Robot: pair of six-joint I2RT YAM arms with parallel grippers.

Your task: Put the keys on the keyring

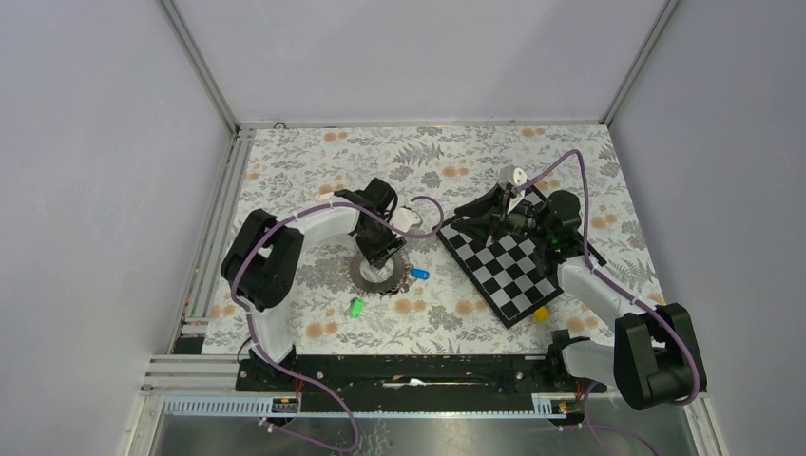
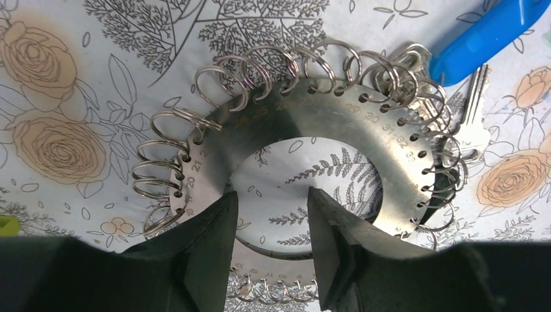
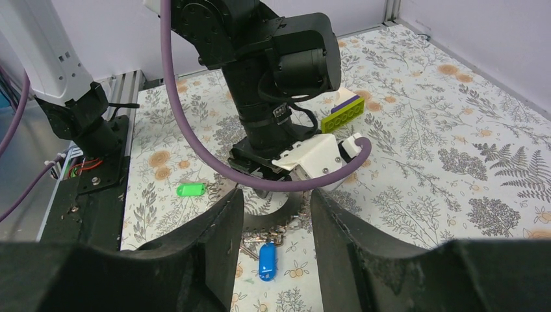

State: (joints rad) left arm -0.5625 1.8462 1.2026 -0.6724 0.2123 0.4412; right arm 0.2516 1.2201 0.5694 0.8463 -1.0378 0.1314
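Note:
The keyring [image 2: 325,110] is a flat metal doughnut disc with many split rings round its rim, lying on the floral cloth [image 1: 366,276]. My left gripper [image 2: 271,195] is open just above its near band and holds nothing; it also shows in the top view [image 1: 380,255]. The blue key [image 2: 494,32] lies against the disc's right rim, its silver blade [image 2: 477,127] among the rings. The green key [image 1: 355,308] lies apart, in front of the disc. A dark shape [image 2: 443,188] among the right rings may be the black-brown key. My right gripper [image 3: 276,198] is open and empty, and faces the blue key [image 3: 267,261] and the disc [image 3: 266,221].
A black-and-white checkerboard [image 1: 504,266] lies under my right gripper [image 1: 496,220], with a small yellow block [image 1: 540,313] at its near corner. A yellow-green stick [image 3: 342,116] lies behind the left arm. Metal rails [image 1: 219,209] border the left side.

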